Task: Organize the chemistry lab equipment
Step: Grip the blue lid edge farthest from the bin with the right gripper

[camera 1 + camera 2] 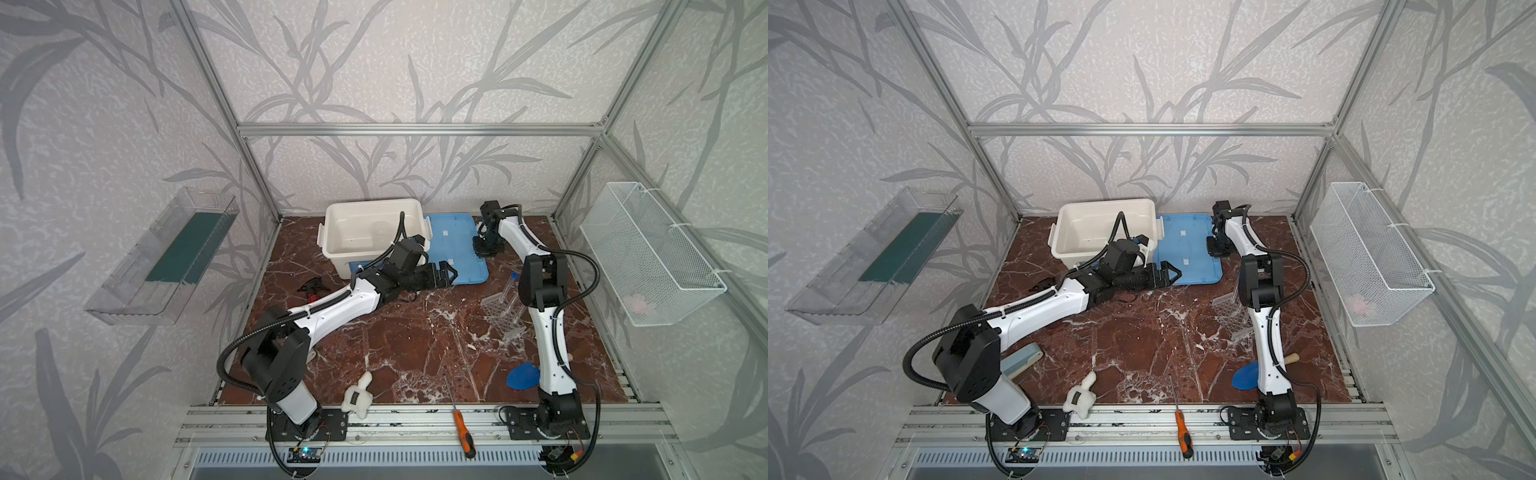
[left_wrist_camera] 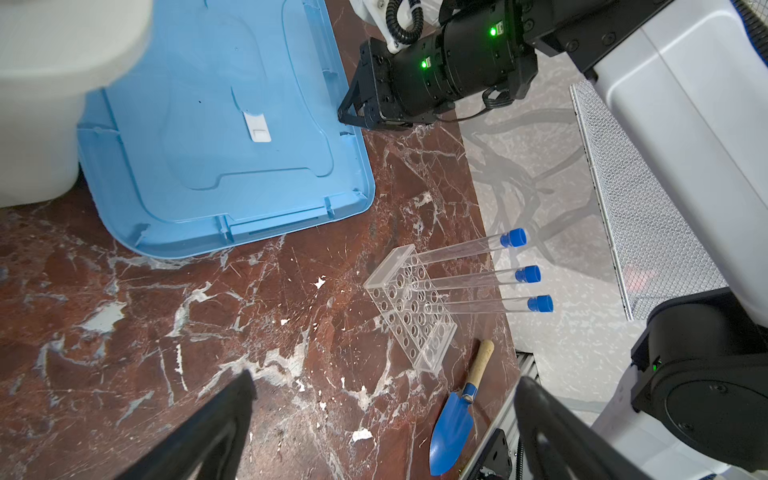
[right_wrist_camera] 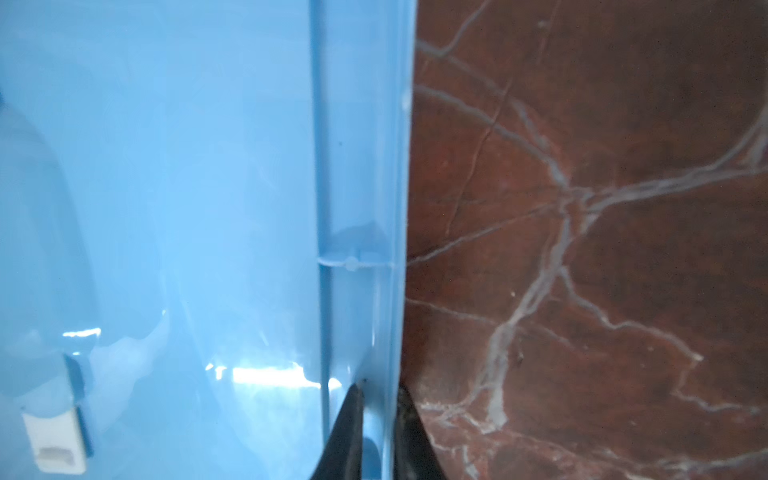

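The clear tube rack [image 2: 411, 307] stood on the tabletop [image 2: 249, 311] with three blue-capped test tubes [image 2: 465, 279] slotted in it, apart from both grippers. The right gripper [image 3: 378, 388] was closed narrowly on the rim of the one blue lid [image 2: 216, 124]. The left gripper [image 1: 451, 274] hung wide and empty over that lid's near edge. One blue trowel [image 2: 453, 428] lay just beside the rack. One orange-handled screwdriver [image 1: 463, 428] lay at the front rail.
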### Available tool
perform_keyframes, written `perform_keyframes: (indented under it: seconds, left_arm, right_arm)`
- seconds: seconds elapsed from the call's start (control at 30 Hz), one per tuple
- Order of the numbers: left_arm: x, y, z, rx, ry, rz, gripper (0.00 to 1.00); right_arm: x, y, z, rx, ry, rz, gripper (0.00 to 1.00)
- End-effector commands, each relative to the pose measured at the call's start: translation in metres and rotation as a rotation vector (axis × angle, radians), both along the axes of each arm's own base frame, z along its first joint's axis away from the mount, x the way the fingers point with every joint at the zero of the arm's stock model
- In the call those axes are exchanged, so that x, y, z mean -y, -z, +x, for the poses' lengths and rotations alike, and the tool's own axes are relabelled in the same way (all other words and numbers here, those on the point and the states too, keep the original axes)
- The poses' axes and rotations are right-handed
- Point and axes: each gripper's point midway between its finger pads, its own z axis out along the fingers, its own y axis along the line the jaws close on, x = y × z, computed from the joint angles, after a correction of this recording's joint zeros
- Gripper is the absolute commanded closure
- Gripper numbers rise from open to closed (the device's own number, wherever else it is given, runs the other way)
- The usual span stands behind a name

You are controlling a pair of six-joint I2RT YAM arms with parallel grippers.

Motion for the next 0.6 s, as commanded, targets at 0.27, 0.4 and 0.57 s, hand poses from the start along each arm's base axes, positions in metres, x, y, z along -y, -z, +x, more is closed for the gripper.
perform_keyframes:
  seconds: [0.27,0.4,0.57]
  left_arm:
    - [-0.010,-0.021,0.001,0.062,-0.035,0.015,0.01]
    - [-0.013,-0.026,0.000,0.076,-0.039,0.017,0.02]
    - [-0.018,-0.031,-0.002,0.087,-0.048,0.015,0.02]
  right_arm:
    - [0.005,-0.033,-0.002,0.062,0.004,0.004,1.00]
    - [0.008,-0.074,-0.002,0.147,0.021,0.004,1.00]
    - [0.018,-0.110,-0.013,0.208,0.051,0.006,1.00]
